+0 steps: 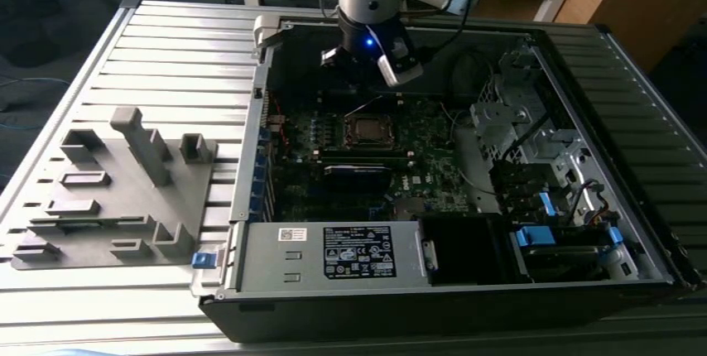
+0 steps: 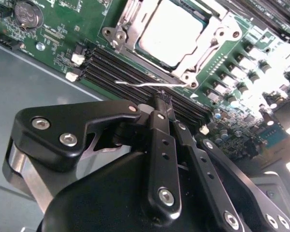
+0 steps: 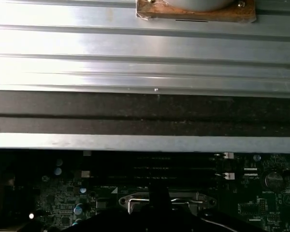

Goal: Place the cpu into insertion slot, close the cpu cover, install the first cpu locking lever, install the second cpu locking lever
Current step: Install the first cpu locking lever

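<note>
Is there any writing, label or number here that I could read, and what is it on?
Black-and-white label on the grey metal box: lines of print, too small to read.
White sticker beside it: too small to read.
White markings on the green circuit board: not legible.
Nothing can be quoted.

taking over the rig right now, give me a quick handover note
Gripper: the end effector is shut, with nothing seen in its grip. Its tip is right beside a loose wire locking lever along the socket's edge.
Things: the cpu sits in the insertion slot, and the cpu cover lies down over it.
Done: cpu placed, and the cover looks closed.
Left: that locking lever is not latched. I cannot tell whether the other one is.
</note>
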You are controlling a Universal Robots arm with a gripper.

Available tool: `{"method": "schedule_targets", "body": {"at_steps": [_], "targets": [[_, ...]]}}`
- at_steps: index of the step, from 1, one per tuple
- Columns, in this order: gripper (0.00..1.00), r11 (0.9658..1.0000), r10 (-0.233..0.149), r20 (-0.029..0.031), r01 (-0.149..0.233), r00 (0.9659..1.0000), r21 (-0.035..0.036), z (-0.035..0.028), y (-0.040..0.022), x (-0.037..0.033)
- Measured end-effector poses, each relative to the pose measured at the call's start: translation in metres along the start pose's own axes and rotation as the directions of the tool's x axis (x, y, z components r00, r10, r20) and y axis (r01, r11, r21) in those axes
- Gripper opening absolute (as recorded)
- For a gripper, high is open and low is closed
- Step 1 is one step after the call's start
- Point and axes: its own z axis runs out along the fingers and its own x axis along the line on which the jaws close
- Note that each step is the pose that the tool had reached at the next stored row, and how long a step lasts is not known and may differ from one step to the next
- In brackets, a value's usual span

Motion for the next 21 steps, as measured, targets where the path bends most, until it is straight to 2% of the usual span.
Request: {"method": "schedule_targets", "body": {"at_steps": [9,14,15,17,21], "targets": [[0.11,1.0000,0.007,0.0011,-0.007,1.0000,0.0050,0.0026,0.0001,-0.0060],[0.11,0.9999,0.009,0.0015,-0.009,1.0000,0.0064,0.0027,0.0000,-0.0065],[0.11,0.9999,0.009,0.0003,-0.009,1.0000,0.0066,0.0028,0.0000,-0.0065],[0.11,0.9999,0.011,-0.0133,-0.011,0.9998,0.0080,0.0030,0.0001,-0.0069],[0.11,0.9999,0.011,-0.0138,-0.011,0.9998,0.0081,0.0029,0.0000,-0.0068]]}}
